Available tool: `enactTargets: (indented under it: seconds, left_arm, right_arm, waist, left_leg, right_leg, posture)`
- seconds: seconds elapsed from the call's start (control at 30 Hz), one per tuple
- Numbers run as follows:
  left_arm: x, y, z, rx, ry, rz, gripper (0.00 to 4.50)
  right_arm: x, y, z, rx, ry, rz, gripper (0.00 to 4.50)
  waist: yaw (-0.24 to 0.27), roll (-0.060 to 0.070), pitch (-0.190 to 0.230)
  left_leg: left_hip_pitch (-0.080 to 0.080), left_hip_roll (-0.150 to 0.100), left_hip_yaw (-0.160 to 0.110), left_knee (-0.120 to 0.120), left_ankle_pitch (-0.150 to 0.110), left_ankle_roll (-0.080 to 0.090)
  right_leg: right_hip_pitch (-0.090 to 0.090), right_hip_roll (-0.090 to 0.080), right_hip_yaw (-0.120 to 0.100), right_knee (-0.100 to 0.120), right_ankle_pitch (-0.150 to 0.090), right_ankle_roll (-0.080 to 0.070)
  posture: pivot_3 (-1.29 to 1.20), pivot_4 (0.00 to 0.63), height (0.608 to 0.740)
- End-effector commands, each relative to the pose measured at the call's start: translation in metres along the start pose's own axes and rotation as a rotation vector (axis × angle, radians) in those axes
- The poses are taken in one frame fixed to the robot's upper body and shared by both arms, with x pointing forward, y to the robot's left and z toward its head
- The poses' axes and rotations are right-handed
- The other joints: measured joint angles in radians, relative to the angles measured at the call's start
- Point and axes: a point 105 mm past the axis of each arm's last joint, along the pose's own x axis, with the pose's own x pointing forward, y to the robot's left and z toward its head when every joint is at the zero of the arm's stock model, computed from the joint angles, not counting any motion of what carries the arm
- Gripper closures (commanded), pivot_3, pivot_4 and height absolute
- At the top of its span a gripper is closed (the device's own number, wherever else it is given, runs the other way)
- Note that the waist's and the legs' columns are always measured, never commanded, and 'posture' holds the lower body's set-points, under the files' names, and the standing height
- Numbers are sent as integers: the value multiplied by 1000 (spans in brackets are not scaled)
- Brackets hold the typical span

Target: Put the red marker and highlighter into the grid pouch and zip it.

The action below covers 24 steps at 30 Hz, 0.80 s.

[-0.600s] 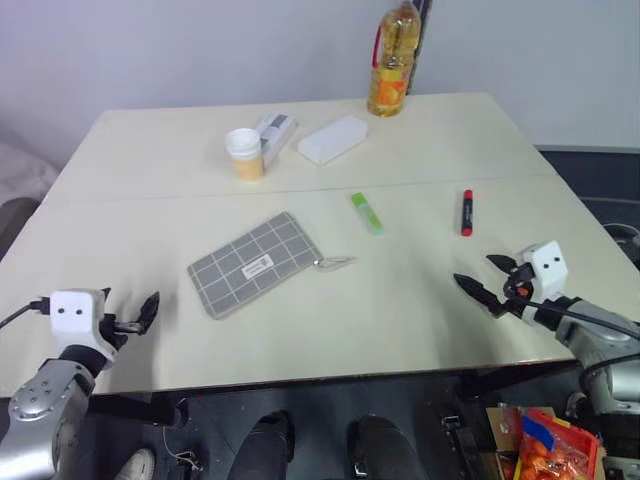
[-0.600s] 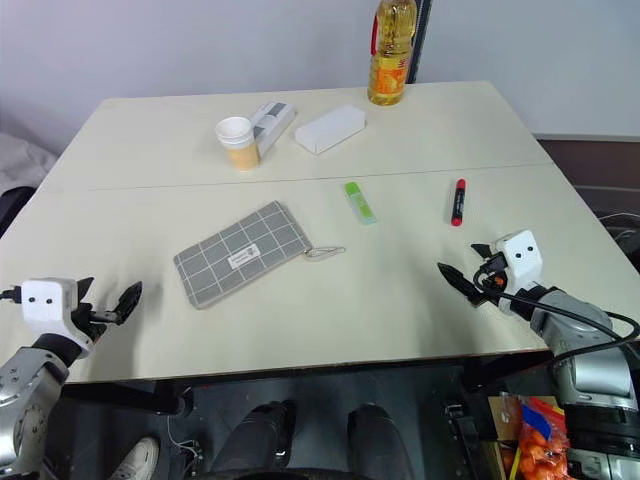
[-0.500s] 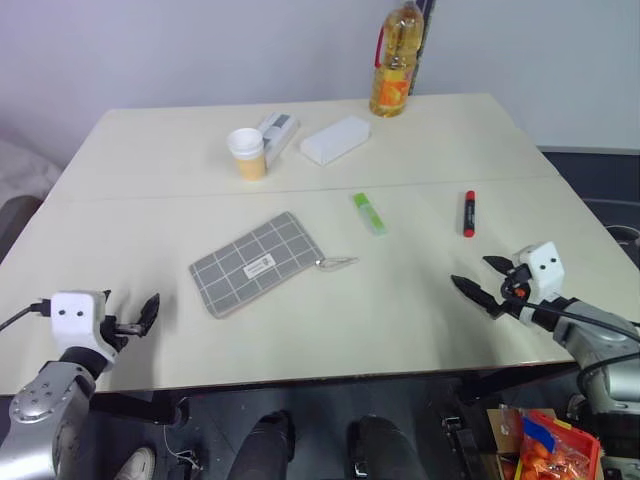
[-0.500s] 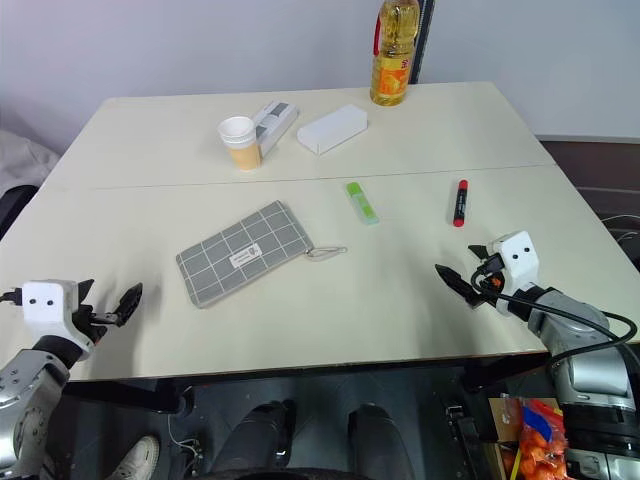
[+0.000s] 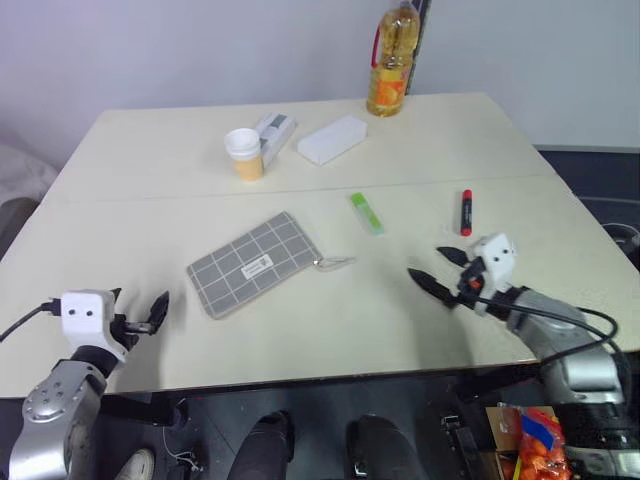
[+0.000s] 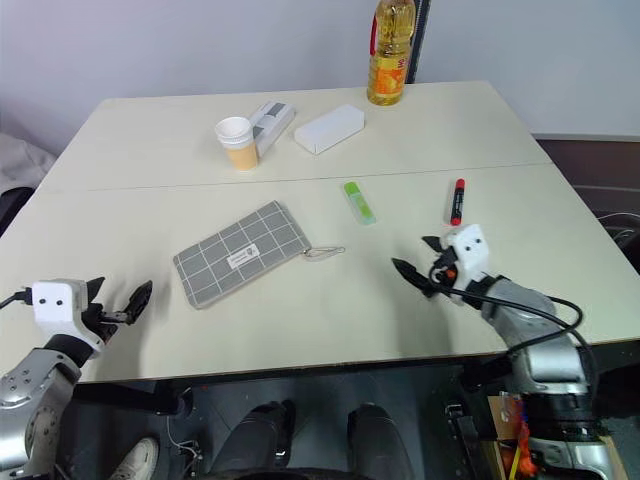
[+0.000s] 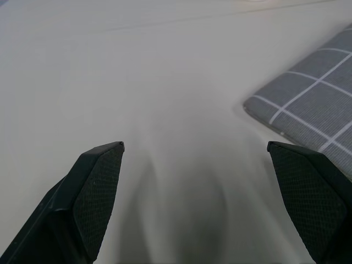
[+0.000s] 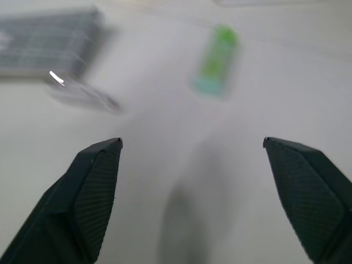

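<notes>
**Reach for the zipper cord, pouch zipped**

The grid pouch lies mid-table, apparently closed. Right of it lies the highlighter; farther right, the red marker. Both grippers gape, empty: right gripper nearer the highlighter, left gripper left of the pouch. Next: unzip or pick.

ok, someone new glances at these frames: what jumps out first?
Probably the grid pouch lying flat mid-table, zipper cord trailing toward the highlighter and the red marker further right. Then both grippers, open and empty: the right gripper hovering just short of the two pens, the left gripper at the near table edge. At the far edge stands a bottle of yellow oil.
</notes>
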Motion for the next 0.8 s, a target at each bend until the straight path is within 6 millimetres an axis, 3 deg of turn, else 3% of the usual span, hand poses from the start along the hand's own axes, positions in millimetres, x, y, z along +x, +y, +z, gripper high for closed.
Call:
enactTargets:
  seconds: [0.03, 0.2, 0.23, 0.5, 0.63, 0.8]
  left_arm:
    - [-1, -9, 12, 45, -54, -44, 0]
    - [3, -17, 16, 75, -66, -93, 0]
    - [4, -18, 17, 78, -68, -97, 0]
    - [2, -21, 23, 172, -62, -162, 0]
    - [0, -14, 28, 220, -61, -167, 0]
    - [-6, -3, 26, 303, -24, -187, 0]
  right_arm:
    - [21, 20, 22, -47, -61, 57, 1491]
    - [65, 53, 23, -65, -38, 97, 4170]
    - [71, 58, 25, -61, -42, 99, 4471]
    - [124, 88, 34, -115, 5, 148, 4471]
    - [146, 89, 16, -49, 112, 116, 4471]
    - [152, 88, 3, 23, 170, 91, 4471]
  waist:
    - [0, 0, 0]
    - [1, 0, 0]
    - [0, 0, 0]
    - [-4, 0, 0]
    - [-4, 0, 0]
    - [-5, 0, 0]
  left_leg:
    - [0, 0, 0, 0, 0, 0]
    - [0, 0, 0, 0, 0, 0]
    - [0, 0, 0, 0, 0, 0]
    - [0, 0, 0, -1, 0, 0]
    - [0, 0, 0, -1, 0, 0]
    - [0, 0, 0, -2, 0, 0]
  right_leg:
    - [0, 0, 0, 0, 0, 0]
    - [0, 0, 0, 0, 0, 0]
    - [0, 0, 0, 0, 0, 0]
    - [-2, 0, 0, 0, 1, 2]
    - [-2, 0, 0, 0, 1, 2]
    - [-2, 0, 0, 0, 1, 2]
  posture:
    - [0, 150, 740]
    - [0, 150, 740]
    - [0, 150, 740]
    - [0, 150, 740]
    - [0, 150, 740]
    - [0, 150, 740]
